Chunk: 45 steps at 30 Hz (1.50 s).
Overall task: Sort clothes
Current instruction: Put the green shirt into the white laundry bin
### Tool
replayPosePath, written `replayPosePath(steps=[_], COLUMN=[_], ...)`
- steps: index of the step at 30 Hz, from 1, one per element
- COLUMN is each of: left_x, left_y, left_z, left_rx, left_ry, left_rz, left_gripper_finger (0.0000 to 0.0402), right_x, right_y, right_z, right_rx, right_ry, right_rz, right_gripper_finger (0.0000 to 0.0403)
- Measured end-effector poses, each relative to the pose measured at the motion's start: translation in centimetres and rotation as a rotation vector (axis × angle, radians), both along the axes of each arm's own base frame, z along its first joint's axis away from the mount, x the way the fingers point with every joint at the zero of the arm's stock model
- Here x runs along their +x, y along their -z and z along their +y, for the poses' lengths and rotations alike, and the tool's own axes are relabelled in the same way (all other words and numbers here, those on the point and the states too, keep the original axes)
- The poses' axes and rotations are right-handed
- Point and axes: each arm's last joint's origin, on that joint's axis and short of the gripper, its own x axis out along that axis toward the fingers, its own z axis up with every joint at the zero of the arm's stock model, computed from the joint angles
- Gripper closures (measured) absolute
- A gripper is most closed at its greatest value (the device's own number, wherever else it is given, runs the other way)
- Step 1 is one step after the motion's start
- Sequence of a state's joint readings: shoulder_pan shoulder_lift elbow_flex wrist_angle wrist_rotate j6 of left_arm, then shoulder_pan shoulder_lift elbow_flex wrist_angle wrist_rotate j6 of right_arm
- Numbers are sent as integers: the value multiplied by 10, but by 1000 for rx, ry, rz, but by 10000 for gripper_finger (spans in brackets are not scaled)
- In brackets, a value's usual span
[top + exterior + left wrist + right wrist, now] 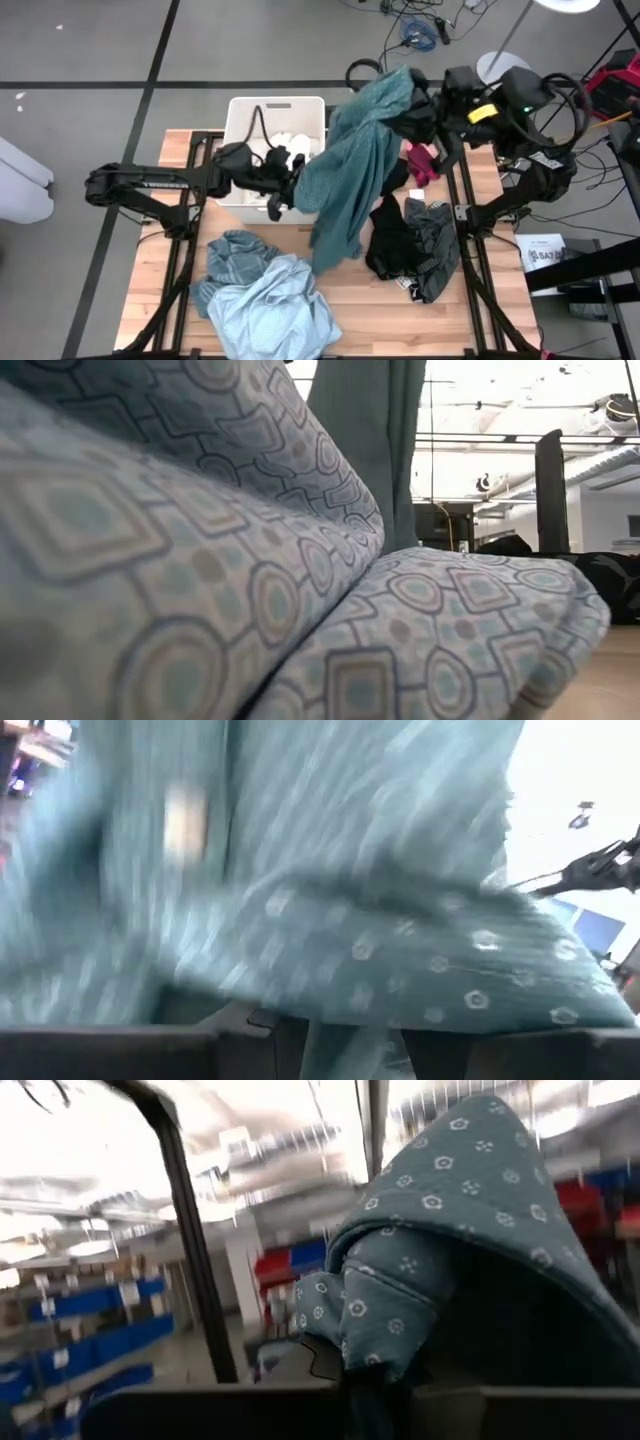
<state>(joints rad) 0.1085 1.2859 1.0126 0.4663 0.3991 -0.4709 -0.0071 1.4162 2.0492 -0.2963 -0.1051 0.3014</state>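
A big teal garment with small white dots hangs from my right gripper, which is raised over the table's far right and shut on it. The garment drops in a long drape toward the table's middle. My left gripper stands at the white bin's right side, against the drape's edge. Its fingers are apart, and a strip of the teal cloth hangs between them. On the table lie a light blue patterned garment, a teal striped one, a black and dark grey pile and a magenta piece. My right gripper holds the teal garment by a bunched fold near its top; the cloth humps over the fingers and hides the place of contact. The garment hangs slack below; its lower end is over the table's middle. My left gripper has teal cloth between its fingers; whether they touch it I cannot tell.
The white bin stands at the far left-middle with white pieces inside. The light blue garment fills the table's near left. Bare wood shows at the near middle and right. Cables and equipment lie on the floor beyond the far edge.
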Motion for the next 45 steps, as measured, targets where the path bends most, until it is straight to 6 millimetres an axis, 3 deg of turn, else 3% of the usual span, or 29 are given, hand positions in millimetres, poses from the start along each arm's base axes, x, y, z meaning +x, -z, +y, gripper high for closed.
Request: replayPosePath(steps=[8,15,18,23,30,35,37,40,45], left_x=[-17,-20,-19,-22,-29,-35,-41,-54,-77], left_y=[-17,-12,-14,-22,-43,-59,-61,-59,-35], left_z=[-1,3,3,4,4,7,11,16,21], left_rx=[17,24,26,9,-20,-9,16,18,4], left_ry=[10,-40,-46,-54,-41,-53,-23,60,75], left_rz=[-73,5,-21,-108,-286,-341,-305,-96,302], left_gripper_finger=[258,258,258,258,258,258,258,258,258], right_x=[-10,-50,-57,-51,-27,-21,-21,-23,-25], right_y=[8,-17,-16,1,17,21,21,22,22], right_z=[13,18,17,22,25,26,26,26,25], right_rx=[54,-28,-22,-1,21,30,45,58,58], right_ry=[-72,33,16,-120,-130,-136,-136,-132,-127], right_rz=[181,-15,12,187,324,347,353,371,372], right_gripper_finger=[395,394,394,394,394,394,394,394,394])
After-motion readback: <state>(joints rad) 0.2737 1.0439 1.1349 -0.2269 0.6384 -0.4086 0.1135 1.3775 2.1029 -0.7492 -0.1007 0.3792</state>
